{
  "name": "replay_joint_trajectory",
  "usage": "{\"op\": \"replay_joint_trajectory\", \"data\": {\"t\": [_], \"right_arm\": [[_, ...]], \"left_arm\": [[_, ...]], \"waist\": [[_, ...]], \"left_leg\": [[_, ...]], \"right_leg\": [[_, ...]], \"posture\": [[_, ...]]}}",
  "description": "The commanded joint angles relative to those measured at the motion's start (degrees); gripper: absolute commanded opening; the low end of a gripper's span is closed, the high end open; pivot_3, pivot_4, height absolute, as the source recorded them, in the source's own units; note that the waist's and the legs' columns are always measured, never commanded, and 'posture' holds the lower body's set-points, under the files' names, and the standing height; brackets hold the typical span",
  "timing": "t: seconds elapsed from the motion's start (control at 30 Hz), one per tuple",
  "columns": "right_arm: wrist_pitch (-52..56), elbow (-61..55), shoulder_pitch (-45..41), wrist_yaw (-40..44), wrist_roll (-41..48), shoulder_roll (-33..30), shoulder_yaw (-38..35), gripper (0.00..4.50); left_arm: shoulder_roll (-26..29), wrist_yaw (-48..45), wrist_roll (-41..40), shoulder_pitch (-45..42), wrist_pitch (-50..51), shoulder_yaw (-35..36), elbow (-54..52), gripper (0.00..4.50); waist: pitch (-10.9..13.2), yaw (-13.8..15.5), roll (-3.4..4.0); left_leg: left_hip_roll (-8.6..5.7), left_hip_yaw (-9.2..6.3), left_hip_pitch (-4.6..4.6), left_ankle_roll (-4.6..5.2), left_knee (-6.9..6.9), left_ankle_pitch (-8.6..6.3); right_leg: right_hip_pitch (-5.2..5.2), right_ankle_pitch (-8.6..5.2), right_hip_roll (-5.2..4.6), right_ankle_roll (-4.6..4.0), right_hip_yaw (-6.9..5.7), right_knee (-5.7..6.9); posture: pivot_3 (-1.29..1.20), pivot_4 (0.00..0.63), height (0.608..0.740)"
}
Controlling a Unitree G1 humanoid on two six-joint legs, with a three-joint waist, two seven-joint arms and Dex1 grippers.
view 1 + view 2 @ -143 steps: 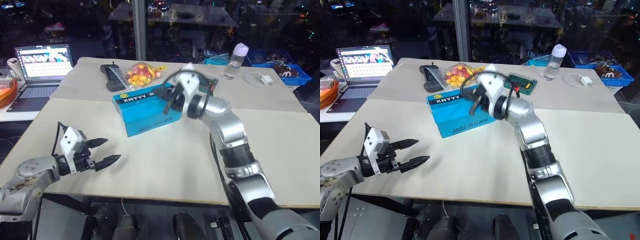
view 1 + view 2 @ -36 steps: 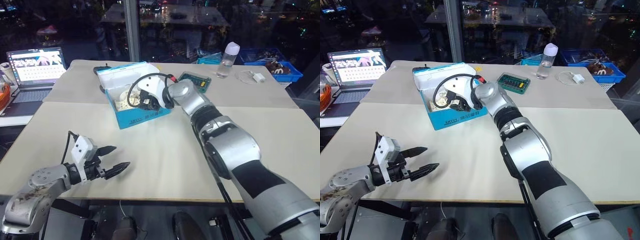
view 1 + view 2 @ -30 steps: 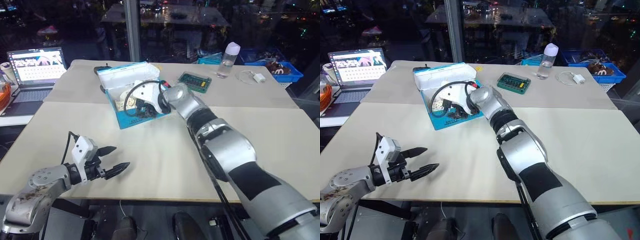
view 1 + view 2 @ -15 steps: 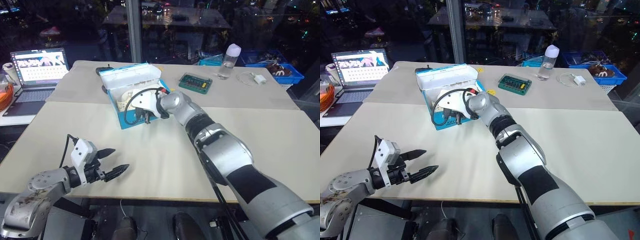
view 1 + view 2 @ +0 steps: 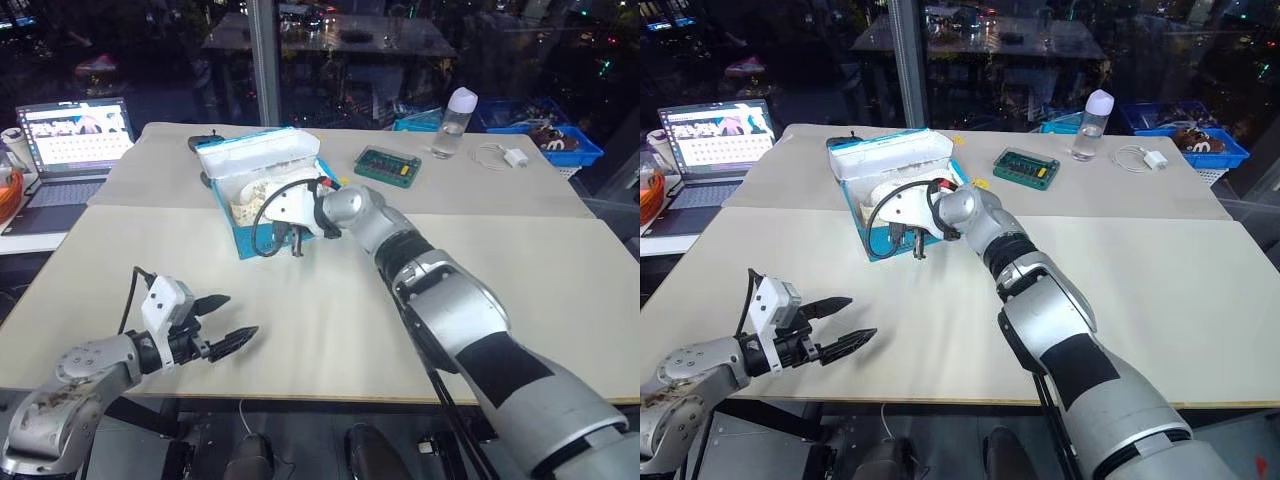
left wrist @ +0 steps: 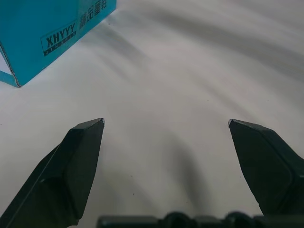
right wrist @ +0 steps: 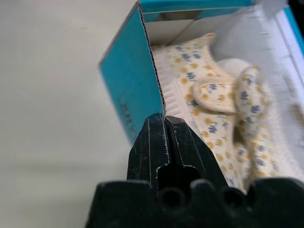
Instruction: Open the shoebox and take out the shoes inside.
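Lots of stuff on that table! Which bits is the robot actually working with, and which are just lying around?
Part of the job:
- shoebox, lid open
- shoes inside it
- right gripper, shut at the box's front wall

Just lying about:
- laptop
- water bottle
- green case
- white charger
- blue bin

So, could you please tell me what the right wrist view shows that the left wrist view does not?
Right wrist view alone: the right tool, shut, its tips at the shoebox's front wall edge, and inside the open box the shoes, cream with small blue and yellow flowers.

Left wrist view alone: the left tool, open over bare table, apart from the box, and the XHYYY lettering on the box's outside.

Both: the blue shoebox and the pale tabletop.
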Motion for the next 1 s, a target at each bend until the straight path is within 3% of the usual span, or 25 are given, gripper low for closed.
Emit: {"op": "replay_joint_trajectory", "data": {"t": [0.03,0.2,0.43,0.73,1.0], "right_arm": [[-0.35,-5.81,3.17,9.19,3.12,-1.45,-0.41,0.05],[8.54,-25.78,9.7,17.49,8.44,-5.3,-1.83,0.05],[26.77,-50.95,16.21,18.7,13.4,-10.53,-4.9,0.05],[39.79,-66.04,18.25,16.53,17.53,-16.36,-6.84,0.05],[51.12,-86.71,30.07,19.82,20.82,-25.23,-2.38,0.05]], "left_arm": [[-0.27,0.06,0.39,-1.48,-0.86,-0.26,-0.55,4.5],[-0.64,-0.27,0.85,-2.37,-0.99,-1.46,-0.03,4.5],[-0.81,-1.16,1.32,-3.55,-1.17,-2.31,1.01,4.5],[-1.04,-2.09,1.71,-5.44,-1.25,-3.35,2.51,4.5],[-1.01,-3.07,2.22,-6.13,-1.51,-3.63,3.27,4.5]], "waist": [[0.0,0.07,0.0],[0.03,0.22,0.02],[0.07,0.6,0.04],[0.07,1.95,0.04],[0.08,3.13,0.02]], "left_leg": [[0.0,0.0,-0.01,0.01,-0.01,0.01],[0.0,0.0,-0.11,0.3,-0.06,0.18],[0.0,0.0,-0.14,0.3,-0.17,0.19],[-0.01,0.02,-0.14,0.3,-0.2,0.19],[-0.04,0.07,-0.16,0.3,-0.21,0.19]], "right_leg": [[0.0,0.0,0.0,0.0,0.0,0.0],[-0.08,0.07,0.0,0.2,0.0,-0.01],[-0.14,0.12,0.0,0.28,0.0,-0.02],[-0.15,-0.04,-0.01,0.0,0.0,-0.1],[-0.13,-0.05,-0.07,0.01,0.01,-0.26]], "posture": [[0.0,0.15,0.676],[0.0,0.15,0.676],[0.0,0.15,0.676],[0.0,0.15,0.676],[0.0,0.15,0.676]]}}
